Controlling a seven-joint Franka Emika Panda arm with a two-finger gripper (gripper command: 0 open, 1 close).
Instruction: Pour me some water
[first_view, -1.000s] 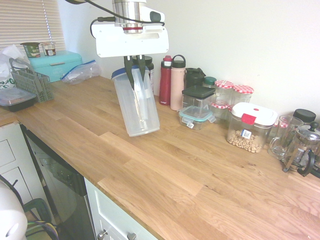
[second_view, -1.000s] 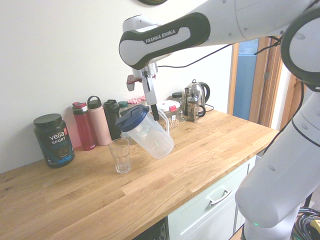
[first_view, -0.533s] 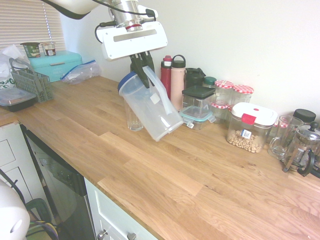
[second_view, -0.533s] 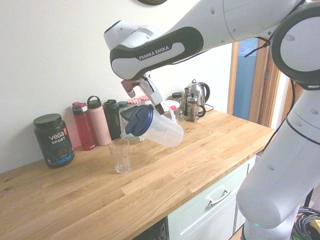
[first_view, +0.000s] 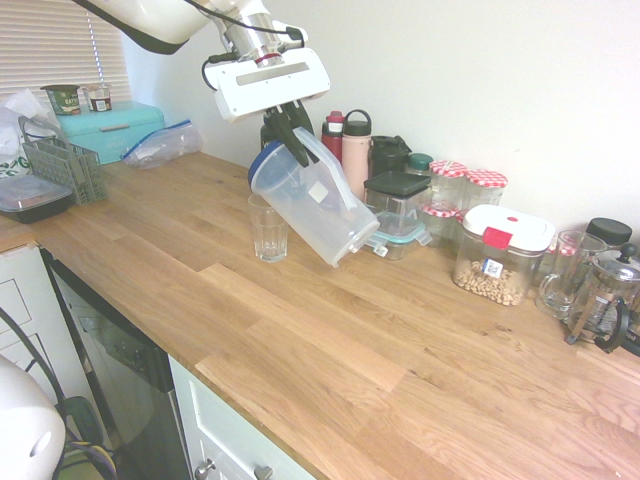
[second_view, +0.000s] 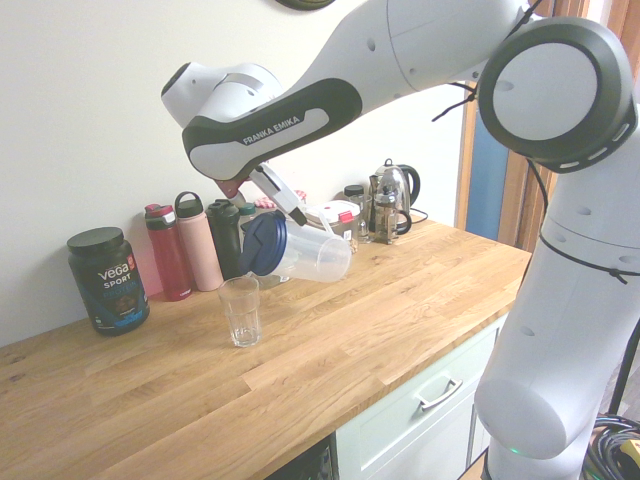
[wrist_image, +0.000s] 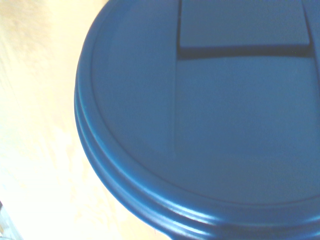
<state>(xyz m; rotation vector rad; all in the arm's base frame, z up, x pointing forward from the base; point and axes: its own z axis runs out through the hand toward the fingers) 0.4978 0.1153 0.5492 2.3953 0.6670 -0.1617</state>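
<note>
While clamping shut on the handle of the clear plastic pitcher (first_view: 310, 205), the gripper (first_view: 290, 140) tilting it steeply, blue lid (second_view: 262, 243) end still slightly higher than the base and hanging just above the rim of the empty drinking glass (second_view: 240, 310). Glass standing upright on the wooden countertop (first_view: 330, 340), in front of the red bottle (second_view: 166, 252) and pink bottle (second_view: 197, 242) lining the wall. Lid filling nearly the whole wrist view, blurred.
</note>
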